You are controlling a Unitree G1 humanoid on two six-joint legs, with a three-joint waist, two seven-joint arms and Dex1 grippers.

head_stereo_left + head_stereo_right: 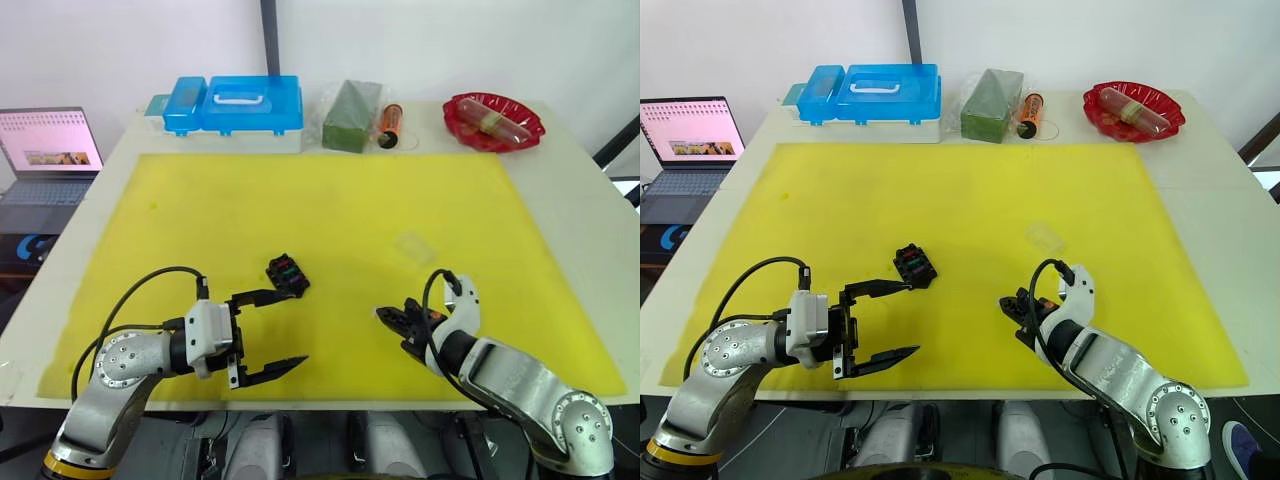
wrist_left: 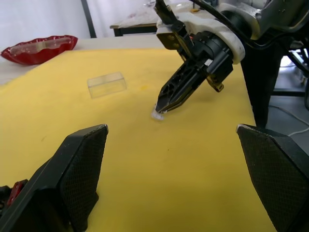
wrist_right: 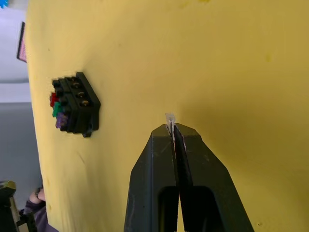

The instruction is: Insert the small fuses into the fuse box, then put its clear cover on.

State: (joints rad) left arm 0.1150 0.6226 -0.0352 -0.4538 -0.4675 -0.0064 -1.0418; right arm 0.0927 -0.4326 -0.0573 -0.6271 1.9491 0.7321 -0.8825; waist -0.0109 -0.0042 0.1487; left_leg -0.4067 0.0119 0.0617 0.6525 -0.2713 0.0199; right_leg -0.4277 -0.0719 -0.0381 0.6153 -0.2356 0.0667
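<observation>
My right gripper (image 3: 172,129) is low over the yellow mat (image 1: 330,210), near its front edge, fingers pressed together on a pale fuse (image 3: 170,118). Its clear tip sticks out just past the fingertips. In the left wrist view that same fuse touches the mat right under the closed tips.

My left gripper (image 1: 272,333) hovers on the other side of the mat with its fingers wide apart and nothing between them. One finger reaches toward the box (image 1: 287,274) and ends just beside it; I cannot tell whether they touch. The box sits tilted on the mat, between the two grippers but nearer the left. From the right wrist I see red, green and purple fuses (image 3: 56,108) already seated along one side of it, with round openings in the row next to them.

The cover (image 1: 411,247) lies flat on the mat by itself, farther back than my right gripper and well apart from the box.

Along the table's far edge sit a blue case (image 1: 238,105), a green block (image 1: 350,115) and a red dish (image 1: 493,121). A laptop (image 1: 45,150) stands off the table to the left.
</observation>
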